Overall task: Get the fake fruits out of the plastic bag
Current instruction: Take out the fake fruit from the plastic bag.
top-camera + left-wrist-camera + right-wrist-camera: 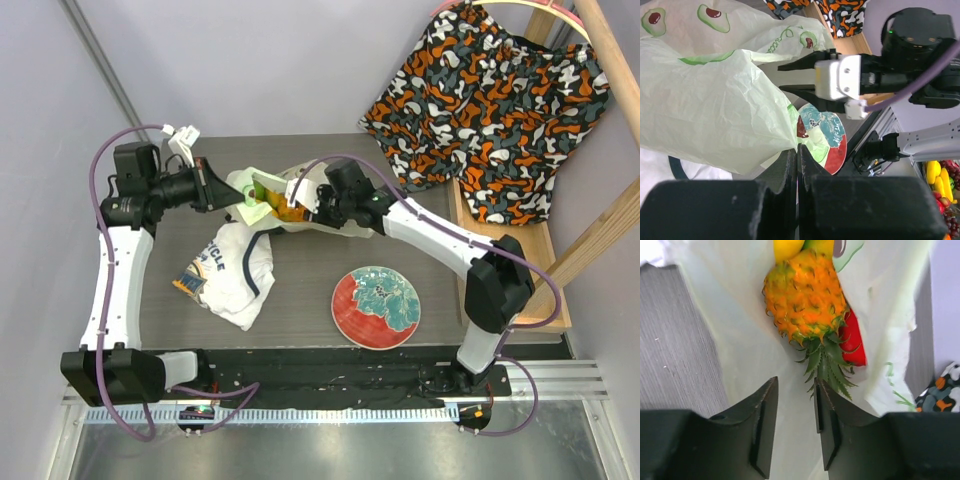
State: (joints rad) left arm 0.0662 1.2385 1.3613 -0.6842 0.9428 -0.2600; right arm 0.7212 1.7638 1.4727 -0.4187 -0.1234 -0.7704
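The plastic bag (268, 190), pale green with avocado prints, lies at the back of the table with its mouth facing the right arm. My left gripper (798, 149) is shut on a corner of the plastic bag (715, 100) and holds it up. Inside the bag (740, 340) lie fake fruits: an orange pineapple (805, 295) with its green crown (827, 365) pointing at me, a red fruit (855, 342) behind it and a yellow piece (787, 247) above. My right gripper (795, 390) is open inside the bag's mouth with crown leaves between its fingers. One fingertip (820, 390) is beside the crown leaves.
A red plate with a teal pattern (377, 306) sits front centre. A white printed T-shirt (235, 270) lies crumpled to its left. A wooden rack (500, 235) draped in orange-and-black patterned cloth (490, 110) stands at the table's right edge.
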